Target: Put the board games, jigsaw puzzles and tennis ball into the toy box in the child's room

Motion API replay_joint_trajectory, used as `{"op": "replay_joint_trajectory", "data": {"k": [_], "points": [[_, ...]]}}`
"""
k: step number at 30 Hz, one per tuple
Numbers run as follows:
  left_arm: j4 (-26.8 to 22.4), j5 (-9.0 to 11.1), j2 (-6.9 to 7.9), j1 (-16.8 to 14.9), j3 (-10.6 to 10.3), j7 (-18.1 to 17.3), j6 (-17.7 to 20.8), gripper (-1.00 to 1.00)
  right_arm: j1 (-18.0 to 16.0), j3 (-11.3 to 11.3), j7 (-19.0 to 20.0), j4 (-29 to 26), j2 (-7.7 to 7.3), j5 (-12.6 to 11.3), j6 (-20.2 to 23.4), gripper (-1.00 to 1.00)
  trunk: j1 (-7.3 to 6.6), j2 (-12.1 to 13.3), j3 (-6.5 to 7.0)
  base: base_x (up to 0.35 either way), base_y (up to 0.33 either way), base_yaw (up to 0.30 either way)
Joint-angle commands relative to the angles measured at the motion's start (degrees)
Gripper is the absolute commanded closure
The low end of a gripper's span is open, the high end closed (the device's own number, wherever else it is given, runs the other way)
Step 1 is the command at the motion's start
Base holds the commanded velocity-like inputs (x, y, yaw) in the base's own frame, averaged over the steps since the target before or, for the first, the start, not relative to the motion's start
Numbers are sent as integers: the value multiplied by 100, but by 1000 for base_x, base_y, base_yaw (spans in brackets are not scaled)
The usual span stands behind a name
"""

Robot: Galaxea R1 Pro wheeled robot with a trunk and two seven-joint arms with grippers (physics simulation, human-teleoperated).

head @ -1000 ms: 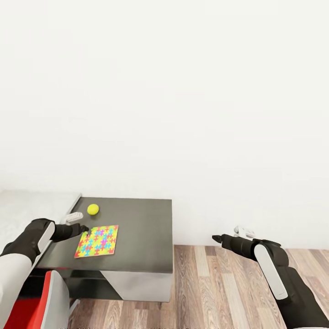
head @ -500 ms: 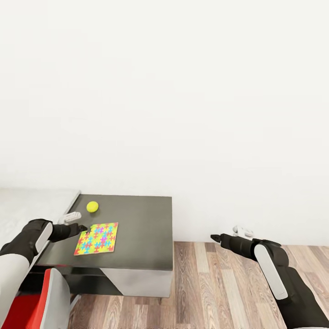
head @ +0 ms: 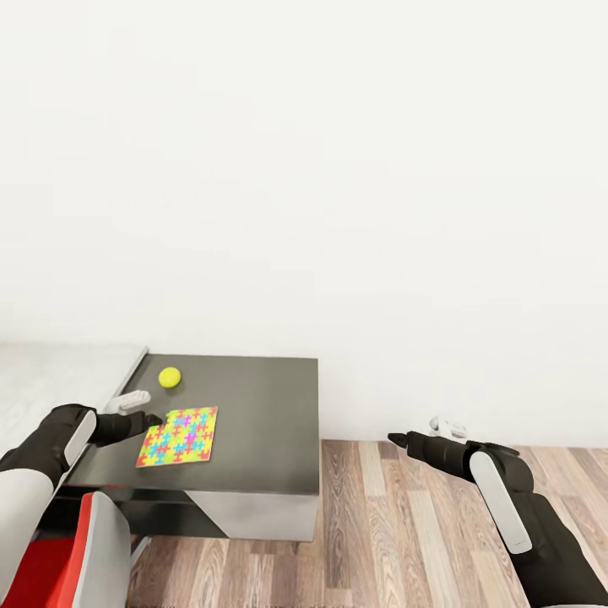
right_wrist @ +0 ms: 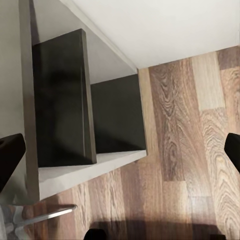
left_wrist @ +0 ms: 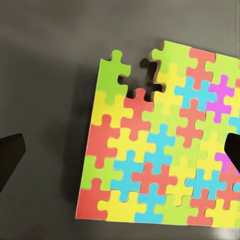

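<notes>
Your left gripper (head: 156,416) hangs w/ jaws wide, empty, over the flat, knobby-edged puzzle (head: 178,436) on the matte dark table (head: 262,422); round ball (head: 170,377) farther back. Right gripper (head: 393,438) wide, empty, above plank floor (head: 405,532). Red chair (head: 51,574) cut off.

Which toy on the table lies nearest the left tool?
The jigsaw puzzle, flat and multicoloured, right at the left tool; the tennis ball sits farther back.

I see bright, even light; white wall (head: 338,169) washed out; soft shadow beside jigsaw puzzle (left_wrist: 165,140); slight softness overall.
</notes>
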Motion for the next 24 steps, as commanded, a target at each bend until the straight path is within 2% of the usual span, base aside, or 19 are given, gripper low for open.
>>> {"op": "replay_joint_trajectory", "data": {"k": [1, 4, 11, 16, 24], "points": [[-4, 5, -4, -6, 22, -57, 41, -100, -4, -3, -24, -5, 0, -35, 24, -100, 3, -12, -20, 0, 0, 0], [-7, 5, -13, -13, 22, -328, 57, -100, -4, -3, -23, -7, 0, -32, 21, -100, 3, -12, -49, 0, 0, 0], [-95, -38, -1, -25, 5, -1216, 92, -100, -4, -1, -22, -21, 1, -29, 19, -100, 3, -12, -115, 0, 0, 0], [-119, -56, 5, -27, -11, -1422, 96, -100, -4, 4, -22, -22, 1, -28, 17, -100, 3, -12, -162, 0, 0, 0], [-126, -65, 4, -27, -19, -1458, 90, -100, -4, 5, -22, -30, 1, -28, 13, -100, 3, -12, -237, 0, 0, 0]]}}
